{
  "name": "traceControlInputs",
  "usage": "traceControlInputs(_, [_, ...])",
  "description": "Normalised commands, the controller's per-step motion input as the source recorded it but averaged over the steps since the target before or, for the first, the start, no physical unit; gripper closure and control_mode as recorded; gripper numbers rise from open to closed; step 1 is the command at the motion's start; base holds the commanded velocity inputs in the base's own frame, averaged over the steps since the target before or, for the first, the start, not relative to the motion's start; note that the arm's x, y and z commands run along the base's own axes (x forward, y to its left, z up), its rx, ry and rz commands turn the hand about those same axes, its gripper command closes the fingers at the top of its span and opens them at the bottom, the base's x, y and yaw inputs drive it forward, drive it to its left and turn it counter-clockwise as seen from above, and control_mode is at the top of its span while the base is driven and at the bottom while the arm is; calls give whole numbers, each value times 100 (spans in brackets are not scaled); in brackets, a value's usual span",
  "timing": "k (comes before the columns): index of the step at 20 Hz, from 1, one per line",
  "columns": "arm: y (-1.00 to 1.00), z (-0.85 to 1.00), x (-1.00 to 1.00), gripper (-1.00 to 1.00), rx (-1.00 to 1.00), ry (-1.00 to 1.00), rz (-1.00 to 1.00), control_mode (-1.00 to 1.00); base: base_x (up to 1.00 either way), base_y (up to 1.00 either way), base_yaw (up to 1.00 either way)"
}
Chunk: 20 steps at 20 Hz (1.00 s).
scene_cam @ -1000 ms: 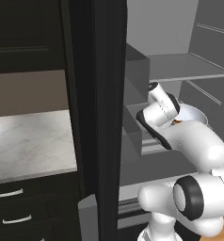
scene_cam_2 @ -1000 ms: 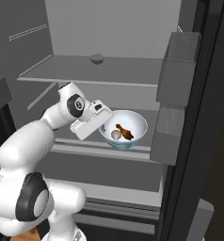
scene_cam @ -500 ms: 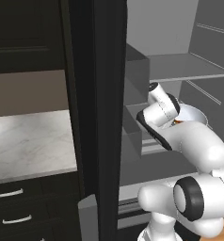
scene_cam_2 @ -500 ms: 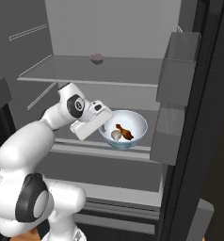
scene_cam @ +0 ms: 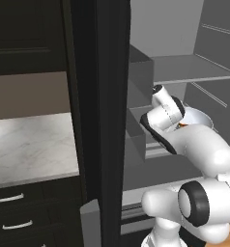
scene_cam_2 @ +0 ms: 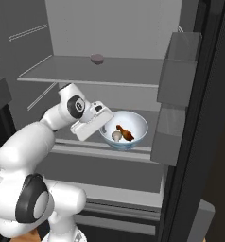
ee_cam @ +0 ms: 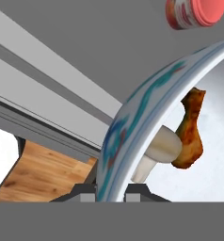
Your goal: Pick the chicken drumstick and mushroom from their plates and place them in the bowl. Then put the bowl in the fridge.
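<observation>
The white bowl (scene_cam_2: 137, 124) with a blue-grey patterned outside rests on a middle shelf inside the open fridge (scene_cam_2: 109, 28). In it lie the reddish-brown chicken drumstick (scene_cam_2: 125, 133) and the tan mushroom (scene_cam_2: 116, 136). My gripper (scene_cam_2: 104, 124) is shut on the bowl's left rim. In the hand view the rim (ee_cam: 132, 117) runs between the fingertips of the gripper (ee_cam: 110, 190), with the drumstick (ee_cam: 189, 132) and mushroom (ee_cam: 161, 148) just inside. From the left base view, my arm covers most of the bowl (scene_cam: 200, 118). The plates are out of view.
A small pink-lidded jar (scene_cam_2: 97, 58) shows past the bowl's rim in the hand view. Door bins (scene_cam_2: 178, 80) hang on the open door at the right. The black fridge door edge (scene_cam: 107, 120) separates the fridge from a marble counter (scene_cam: 30, 144) with dark drawers.
</observation>
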Motion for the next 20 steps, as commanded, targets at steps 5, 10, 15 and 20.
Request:
traceControlInputs(5, [0,0,-5,100,0,-1,2,-100,0,0,0])
traceControlInputs(10, [-3,9,-20,100,2,-13,32,-100,0,0,0])
traceControlInputs(15, [-14,21,-18,100,5,-2,61,-100,0,0,0])
traceControlInputs(20, [0,19,-16,100,-1,1,57,-100,0,0,0])
